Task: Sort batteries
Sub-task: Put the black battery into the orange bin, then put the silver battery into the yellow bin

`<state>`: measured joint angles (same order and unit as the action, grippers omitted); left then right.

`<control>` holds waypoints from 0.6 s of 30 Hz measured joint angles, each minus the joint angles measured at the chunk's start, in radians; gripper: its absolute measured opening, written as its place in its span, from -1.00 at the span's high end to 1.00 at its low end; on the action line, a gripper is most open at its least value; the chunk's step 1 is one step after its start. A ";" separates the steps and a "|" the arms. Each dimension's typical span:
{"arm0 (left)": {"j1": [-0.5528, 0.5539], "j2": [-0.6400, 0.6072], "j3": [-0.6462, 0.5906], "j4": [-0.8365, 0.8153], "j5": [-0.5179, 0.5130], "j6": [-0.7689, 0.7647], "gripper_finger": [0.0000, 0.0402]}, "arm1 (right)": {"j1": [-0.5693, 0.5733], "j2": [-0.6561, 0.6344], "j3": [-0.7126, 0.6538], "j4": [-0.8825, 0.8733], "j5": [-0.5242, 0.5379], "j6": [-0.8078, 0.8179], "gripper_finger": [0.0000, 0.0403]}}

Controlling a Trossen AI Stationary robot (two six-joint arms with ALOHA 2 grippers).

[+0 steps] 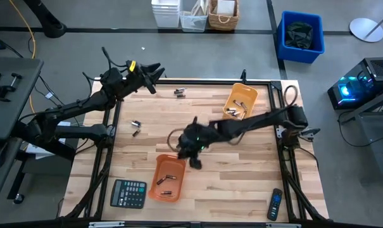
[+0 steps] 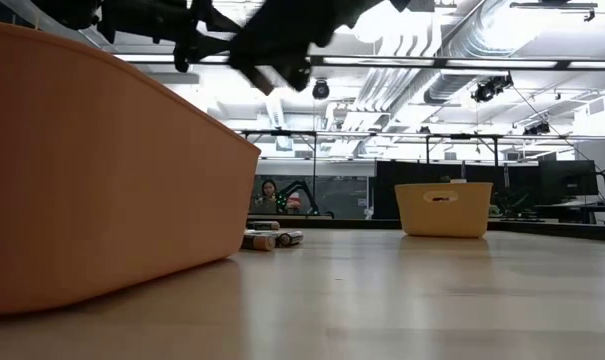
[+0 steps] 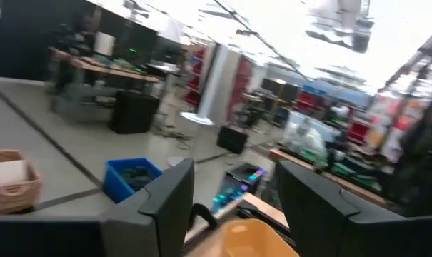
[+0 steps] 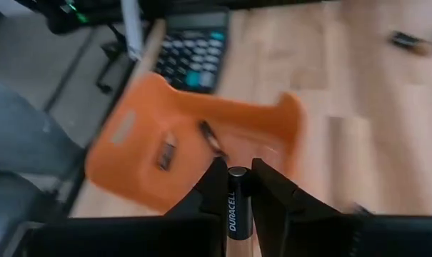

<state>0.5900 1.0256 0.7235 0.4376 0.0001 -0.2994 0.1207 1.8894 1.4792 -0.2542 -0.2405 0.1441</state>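
My right gripper (image 1: 193, 157) hovers over the table's middle, just beyond the far end of the near orange tray (image 1: 166, 178), and is shut on a black Duracell battery (image 4: 237, 203). Three batteries (image 4: 166, 153) lie in that tray. The far orange tray (image 1: 240, 101) also holds batteries (image 1: 234, 113). Loose batteries lie on the wood near the far edge (image 1: 178, 92) and toward the left edge (image 1: 135, 126). My left gripper (image 3: 233, 207) is open, raised off the table above its far-left corner (image 1: 150, 71), and touches nothing. My right gripper pinches the battery by its sides (image 4: 237, 214) between the two fingers. The battery lies along the fingers, its metal end (image 4: 237, 172) showing at their tips. It is lifted clear, above the near tray's far rim (image 4: 290, 114).
A black calculator (image 1: 128, 193) lies at the near-left corner beside the near tray, and a black remote (image 1: 275, 204) at the near-right corner. In the low view the near tray's wall (image 2: 82, 170) fills the left and the far tray (image 2: 442, 208) stands behind. Bare wood lies between the trays.
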 joint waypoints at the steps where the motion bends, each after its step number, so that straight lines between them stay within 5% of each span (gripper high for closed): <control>1: 0.000 0.000 0.000 0.000 0.025 -0.003 0.06 | 0.016 0.021 0.000 0.040 0.000 0.022 0.85; 9: -0.023 -0.024 0.000 0.000 0.175 -0.163 0.06 | 0.110 0.124 -0.001 0.203 0.122 0.143 0.84; 18: -0.174 -0.077 0.000 -0.017 0.208 -0.231 0.06 | 0.191 0.118 -0.001 0.194 0.458 0.166 0.03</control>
<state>0.4164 0.9481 0.7231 0.4206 0.2082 -0.5306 0.3121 2.0070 1.4784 -0.0600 0.2177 0.3101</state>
